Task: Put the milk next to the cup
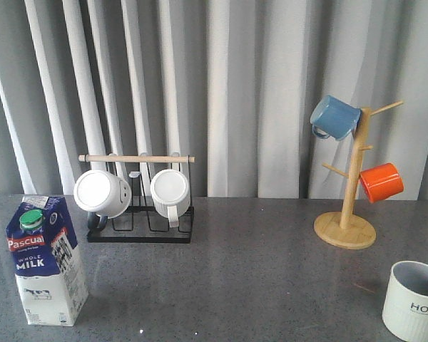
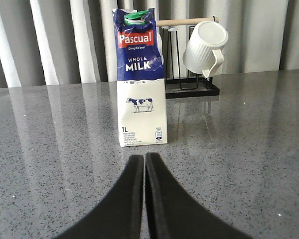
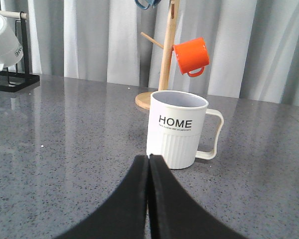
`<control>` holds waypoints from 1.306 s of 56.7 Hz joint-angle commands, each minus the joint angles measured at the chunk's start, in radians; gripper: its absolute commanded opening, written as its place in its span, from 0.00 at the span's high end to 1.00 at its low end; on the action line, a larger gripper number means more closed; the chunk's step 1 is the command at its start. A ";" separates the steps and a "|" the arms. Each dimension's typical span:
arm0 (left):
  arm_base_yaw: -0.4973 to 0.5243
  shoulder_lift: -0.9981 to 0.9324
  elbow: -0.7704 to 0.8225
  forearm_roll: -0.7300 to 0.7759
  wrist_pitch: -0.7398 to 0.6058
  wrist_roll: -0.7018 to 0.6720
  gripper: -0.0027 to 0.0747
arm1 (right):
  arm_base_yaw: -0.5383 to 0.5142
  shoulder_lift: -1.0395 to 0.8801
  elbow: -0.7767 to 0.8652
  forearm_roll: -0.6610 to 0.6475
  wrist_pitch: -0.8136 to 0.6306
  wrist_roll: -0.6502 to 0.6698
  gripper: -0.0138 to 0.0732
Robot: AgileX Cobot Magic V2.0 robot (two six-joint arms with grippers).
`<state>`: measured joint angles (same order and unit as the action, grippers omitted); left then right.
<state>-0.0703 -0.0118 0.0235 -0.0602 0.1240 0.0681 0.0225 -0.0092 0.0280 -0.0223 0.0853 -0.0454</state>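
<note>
1 milk [image 1: 46, 260] stands upright at the table's [image 1: 228, 278] near-left edge, front-left of the rack [image 1: 139, 214], w/ bare tabletop between. Rack holds 2 white mugs [image 1: 102, 193]. Wide open surface runs right from rack to 1 wooden tree [image 1: 349, 189] carrying 2 mugs: blue [image 1: 334, 117] up top, orange [image 1: 381, 182] lower. 1 cup [image 1: 414, 301], "HOME" on it, sits far right of rack at near-right edge, well apart from milk. Left claw [image 2: 144, 164] clenched, empty, just short of milk. Right claw [image 3: 149, 167] clenched, empty, tips just in front of cup.
</note>
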 commanded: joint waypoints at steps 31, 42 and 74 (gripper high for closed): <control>0.002 -0.012 -0.022 -0.008 -0.072 -0.011 0.97 | -0.004 -0.017 0.009 -0.008 -0.068 -0.001 0.85; 0.002 -0.012 -0.022 0.005 -0.085 0.002 0.97 | -0.004 -0.017 0.009 -0.008 -0.068 -0.001 0.85; 0.002 0.369 -0.508 0.000 -0.172 0.045 0.97 | -0.008 0.456 -0.496 0.290 -0.293 -0.329 0.85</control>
<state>-0.0703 0.1972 -0.3330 -0.0554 -0.0272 0.1012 0.0222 0.2777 -0.3268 0.2067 -0.2451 -0.2867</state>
